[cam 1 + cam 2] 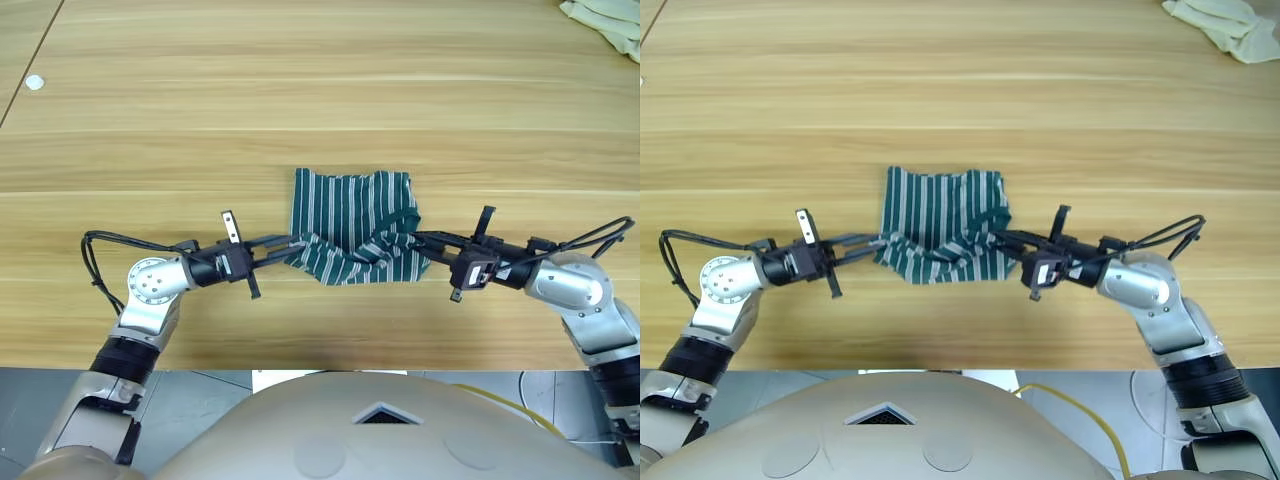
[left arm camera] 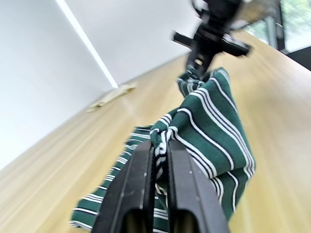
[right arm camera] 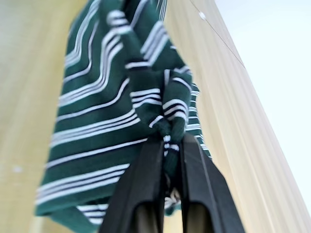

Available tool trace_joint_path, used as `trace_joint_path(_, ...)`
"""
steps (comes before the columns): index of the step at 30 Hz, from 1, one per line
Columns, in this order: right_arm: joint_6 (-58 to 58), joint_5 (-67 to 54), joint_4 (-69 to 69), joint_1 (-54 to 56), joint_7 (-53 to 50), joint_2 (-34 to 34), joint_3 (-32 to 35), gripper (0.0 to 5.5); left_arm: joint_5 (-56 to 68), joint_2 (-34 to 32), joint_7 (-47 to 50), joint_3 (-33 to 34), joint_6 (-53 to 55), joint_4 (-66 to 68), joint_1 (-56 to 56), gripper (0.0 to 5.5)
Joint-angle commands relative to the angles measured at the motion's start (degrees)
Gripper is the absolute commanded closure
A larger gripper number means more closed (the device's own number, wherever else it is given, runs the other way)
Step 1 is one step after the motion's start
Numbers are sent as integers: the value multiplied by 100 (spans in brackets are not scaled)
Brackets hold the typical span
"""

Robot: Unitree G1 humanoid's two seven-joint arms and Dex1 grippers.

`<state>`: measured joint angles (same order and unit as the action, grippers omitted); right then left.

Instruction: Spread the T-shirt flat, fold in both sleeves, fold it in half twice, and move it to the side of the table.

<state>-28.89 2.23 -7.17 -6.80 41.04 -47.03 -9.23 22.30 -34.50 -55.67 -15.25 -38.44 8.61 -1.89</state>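
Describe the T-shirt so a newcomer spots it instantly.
On the wooden table, toward its near edge at centre, sits the T-shirt, bunched up between the left tool and right tool, each shut on one side. It is dark green with white stripes, unlike the plain pale cloth at the far right corner.

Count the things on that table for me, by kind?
Green striped T-shirt: 1
Pale cloth: 1
Small white disc: 1
Grippers pinching the shirt: 2, left gripper and right gripper
Total: 5
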Motion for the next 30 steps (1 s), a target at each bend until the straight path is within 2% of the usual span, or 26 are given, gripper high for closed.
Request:
trace_joint_path(1,319,133,230,460,-161,198,151,529,239,125,-52,283,193,-173,113,532)
trace_joint_path(7,546,779,795,1039,-369,446,-59,529,-577,410,644,571,677,375,539,532)
trace_joint_path(13,657,1406,1397,1591,-634,718,-289,529,-1582,692,1484,569,1433,1003,1040,532)
trace_joint_path(18,689,1676,1704,1918,-735,901,-434,529,-1473,1037,1775,754,2494,1372,1449,532)
trace_joint_path(30,836,2400,2440,2477,-1192,1351,-868,529,-1205,1705,1901,893,4194,989,1758,532)
